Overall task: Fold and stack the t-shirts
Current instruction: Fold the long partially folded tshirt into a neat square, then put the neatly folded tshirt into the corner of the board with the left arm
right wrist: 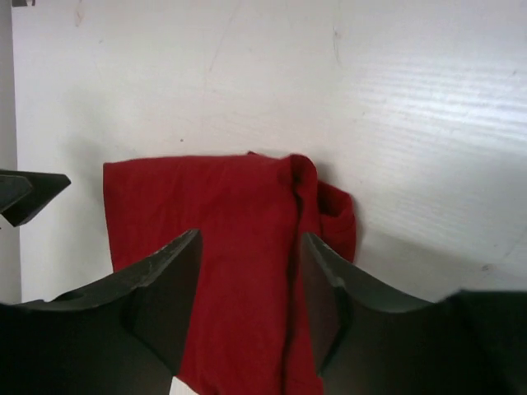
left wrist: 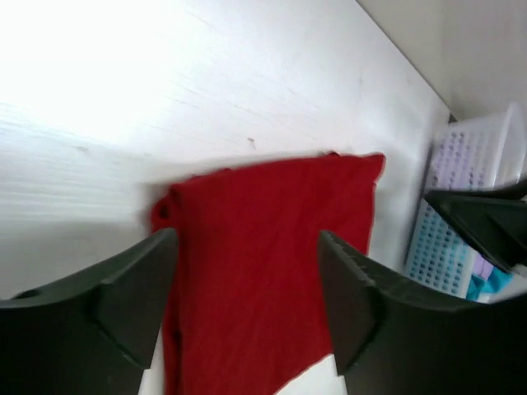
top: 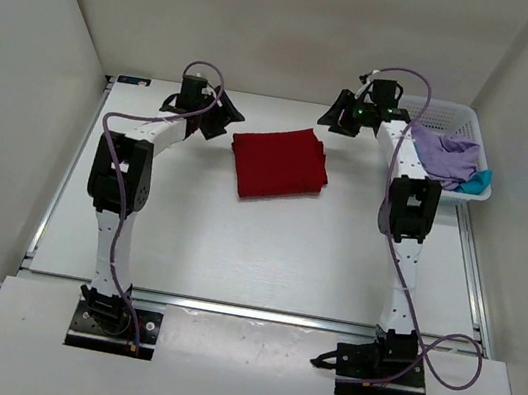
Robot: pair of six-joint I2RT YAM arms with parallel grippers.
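Note:
The dark red t-shirt (top: 278,163) lies folded into a rough rectangle at the back middle of the table. It also shows in the left wrist view (left wrist: 263,271) and the right wrist view (right wrist: 222,263). My left gripper (top: 229,113) is open and empty, just left of the shirt. My right gripper (top: 335,116) is open and empty, just right of the shirt's far corner. The lavender purple t-shirt (top: 445,155) and the teal blue t-shirt (top: 478,179) lie crumpled in the white mesh basket (top: 450,115).
The basket stands at the back right corner, close behind my right arm; it also shows in the left wrist view (left wrist: 461,206). White walls close in the table on three sides. A metal rail (top: 255,310) runs along the near edge.

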